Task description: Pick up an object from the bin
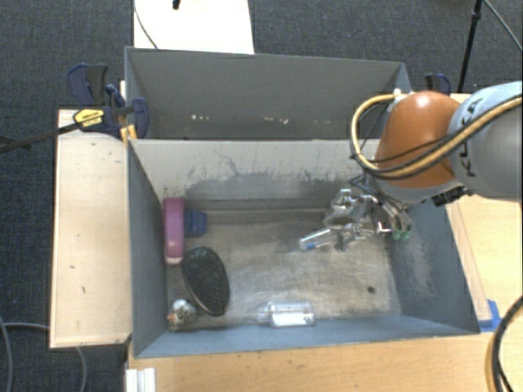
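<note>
The grey metal bin (147,219) occupies the centre of the frame, and the arm (490,149) enters it from the right edge, carrying a rounded orange cover (417,137) with looped cables at the wrist. The pincer (339,233) hangs low inside the bin, right of centre and just below the back wall, above a bare patch of scuffed floor. Its metal parts overlap from this angle, so whether it is open or closed cannot be told, and no item can be confirmed in its grip. The nearest item is a small clear tube-like piece with a bit of blue, right at the pincer's left side; a clear plastic tube-shaped container (286,314) is lying on its side against the front wall at lower centre, well apart from the pincer. The remaining items sit along the left side of the bin: a pink upright bottle-like piece (173,229) against the left wall, a small blue block (194,223) touching its right side, a black oval brush head (204,280) just below them, and a small shiny ball (180,310) in the lower left corner.
</note>
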`<action>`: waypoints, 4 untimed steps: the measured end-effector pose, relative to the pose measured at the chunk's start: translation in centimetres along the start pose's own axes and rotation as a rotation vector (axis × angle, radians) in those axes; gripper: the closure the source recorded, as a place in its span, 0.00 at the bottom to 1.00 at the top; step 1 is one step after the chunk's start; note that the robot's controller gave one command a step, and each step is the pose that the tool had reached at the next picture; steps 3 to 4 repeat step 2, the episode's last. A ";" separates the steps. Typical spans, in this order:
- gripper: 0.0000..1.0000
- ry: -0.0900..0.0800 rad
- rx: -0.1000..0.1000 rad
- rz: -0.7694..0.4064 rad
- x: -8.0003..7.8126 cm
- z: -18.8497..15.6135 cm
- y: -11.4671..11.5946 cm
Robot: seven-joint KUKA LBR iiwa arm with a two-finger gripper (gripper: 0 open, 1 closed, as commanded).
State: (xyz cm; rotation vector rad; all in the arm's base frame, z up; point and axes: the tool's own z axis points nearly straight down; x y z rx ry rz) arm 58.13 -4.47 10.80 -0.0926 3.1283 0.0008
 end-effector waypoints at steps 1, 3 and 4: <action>1.00 0.002 0.001 0.002 -0.3 -6.6 0.0; 1.00 0.005 0.000 0.004 -0.4 -7.5 -0.1; 1.00 0.005 0.000 0.004 -0.4 -7.5 -0.1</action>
